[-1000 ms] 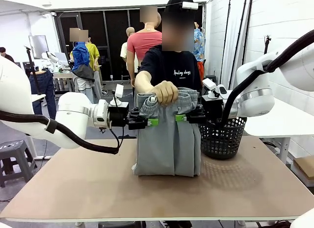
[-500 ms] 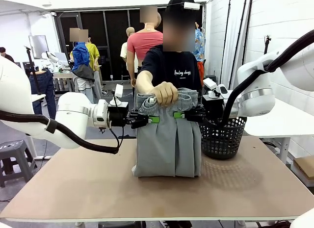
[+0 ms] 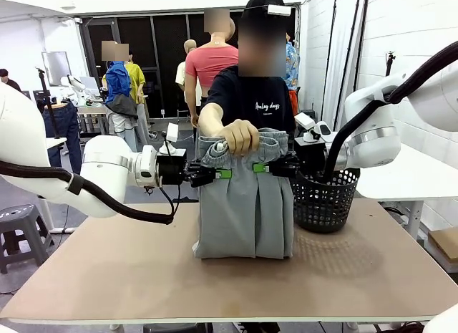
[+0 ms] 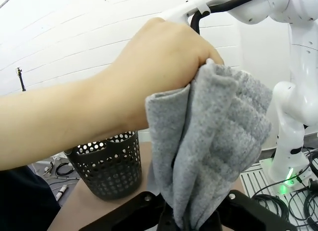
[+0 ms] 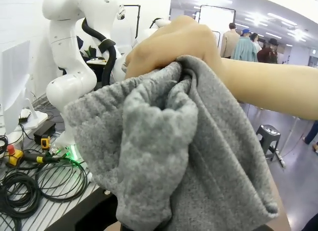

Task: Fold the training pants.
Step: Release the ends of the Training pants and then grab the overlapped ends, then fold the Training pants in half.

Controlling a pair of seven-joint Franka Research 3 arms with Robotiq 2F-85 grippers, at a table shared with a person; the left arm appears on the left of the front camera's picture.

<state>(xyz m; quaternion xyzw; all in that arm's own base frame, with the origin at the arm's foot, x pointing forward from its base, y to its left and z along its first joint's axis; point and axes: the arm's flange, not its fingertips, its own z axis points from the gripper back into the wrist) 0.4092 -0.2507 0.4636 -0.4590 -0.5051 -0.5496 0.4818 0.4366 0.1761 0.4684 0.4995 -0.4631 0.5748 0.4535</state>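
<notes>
Brown tabletop [image 3: 107,276], centre frame: light grey soft fabric training pants [image 3: 247,211] hang upright from person's hand [image 3: 240,136]; left gripper [image 3: 223,174] and right gripper [image 3: 260,168] each pinch the waistband sides, likely for handover.

Robotics lab: white robot arm [image 5: 74,57] on stand, floor cables [image 5: 30,184].

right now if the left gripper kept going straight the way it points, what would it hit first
The left gripper is already shut on the grey pants. Pushing on sideways, it would likely meet the right gripper, shut on the same cloth, though depth is unclear.
</notes>
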